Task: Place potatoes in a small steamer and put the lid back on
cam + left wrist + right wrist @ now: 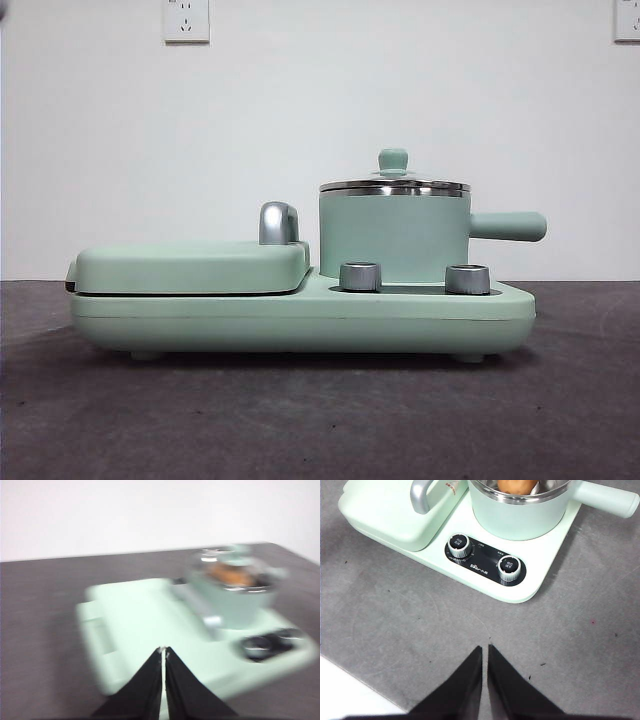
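Front view: mint-green cooker base [300,320] sits on the dark grey worktop [320,420], spanning most of the frame width at mid-height. Small steamer [394,238] stands on the base right of center, straight side handle [508,226] pointing toward the right edge of the frame. Lid [394,184] is seated on the steamer's steel rim, green knob [393,160] on top. Closed flat griddle cover [190,266] fills the left half of the base, chrome handle [277,223] sticking up just left of the steamer. Two silver dials [360,276] sit in front of the steamer, near the base's front edge. No arm shows in this view. Two wall outlets [186,20] at the top, one upper left, one clipped at the upper right corner. Right wrist view: potato [518,485] is inside the steamer at the top edge of the frame, only its orange-brown lower part in shot; dials on a black panel [485,560] in the upper middle. Right gripper [484,648] hangs over bare worktop, well apart from the base, fingers [465,680] closed down to a thin slit, holding nothing. Left wrist view is motion-blurred: potato visible as an orange patch through the glass in the steamer, upper right of the frame. Left gripper [163,650] is off to the griddle side, fingers [145,685] pressed together, nothing in them.
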Controlling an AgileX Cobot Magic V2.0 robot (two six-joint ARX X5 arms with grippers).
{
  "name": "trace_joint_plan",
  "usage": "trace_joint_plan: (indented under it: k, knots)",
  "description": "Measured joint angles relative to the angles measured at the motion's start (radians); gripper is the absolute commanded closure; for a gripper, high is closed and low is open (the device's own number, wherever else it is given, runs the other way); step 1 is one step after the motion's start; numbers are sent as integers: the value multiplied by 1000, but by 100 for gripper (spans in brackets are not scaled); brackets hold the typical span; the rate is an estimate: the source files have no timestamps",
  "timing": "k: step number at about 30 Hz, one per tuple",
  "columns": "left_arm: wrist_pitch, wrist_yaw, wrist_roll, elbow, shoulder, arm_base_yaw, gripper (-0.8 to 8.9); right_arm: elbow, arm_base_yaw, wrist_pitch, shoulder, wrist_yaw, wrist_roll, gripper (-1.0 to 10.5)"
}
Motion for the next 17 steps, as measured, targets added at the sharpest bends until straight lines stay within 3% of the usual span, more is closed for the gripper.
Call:
trace_joint_plan:
  k: [4, 7, 17]
  knots:
    - [132, -3, 19, -289, -165, 177, 808, 0, 0, 0, 0, 0, 0, 930]
    - [136, -3, 21, -402, -267, 240, 808, 0, 0, 0, 0, 0, 0, 930]
    - [89, -57, 21, -418, -343, 300, 808, 0, 0, 0, -1, 0, 0, 930]
